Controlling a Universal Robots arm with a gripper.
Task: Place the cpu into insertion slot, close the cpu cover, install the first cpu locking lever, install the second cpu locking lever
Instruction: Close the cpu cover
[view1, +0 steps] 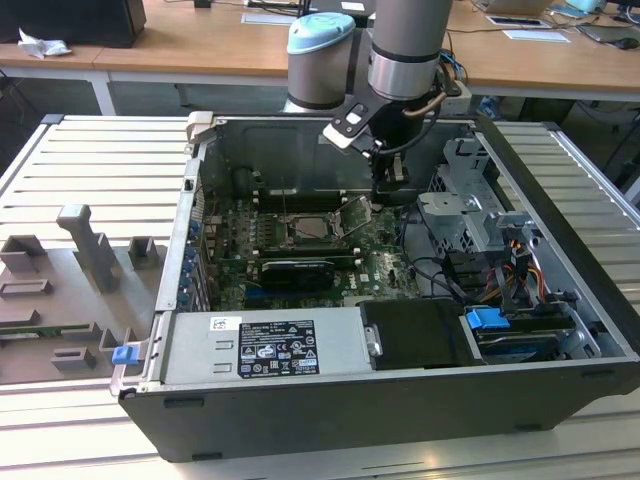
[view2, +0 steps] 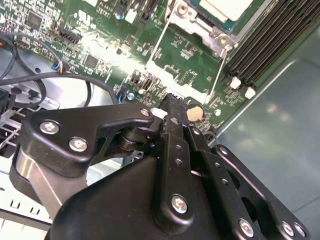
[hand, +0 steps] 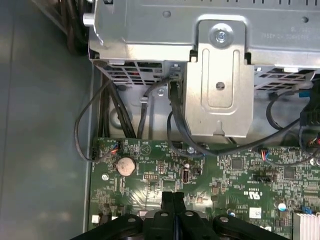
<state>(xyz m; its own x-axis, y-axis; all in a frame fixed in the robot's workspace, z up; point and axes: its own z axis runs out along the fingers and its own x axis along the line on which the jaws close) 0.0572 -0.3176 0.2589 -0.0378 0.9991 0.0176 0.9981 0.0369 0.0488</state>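
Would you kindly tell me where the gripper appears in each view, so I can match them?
Exterior view: the gripper hangs inside the case, to the exterior view's right of the insertion slot.
Second wrist view: the gripper, shut, reaches beside the coin cell.
First wrist view: the gripper, shut, near the coin cell.
Shared landmark: the green circuit board.

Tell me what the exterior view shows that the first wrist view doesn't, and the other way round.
Exterior view: the whole open computer case, the arm reaching down into it, the insertion slot mid-board, the long black card and the silver power supply.
First wrist view: a close look at the round coin battery, a silver metal bracket and black cables running by it.
Both: the green circuit board and the gripper, shut, low over the board, to the exterior view's right of the slot.
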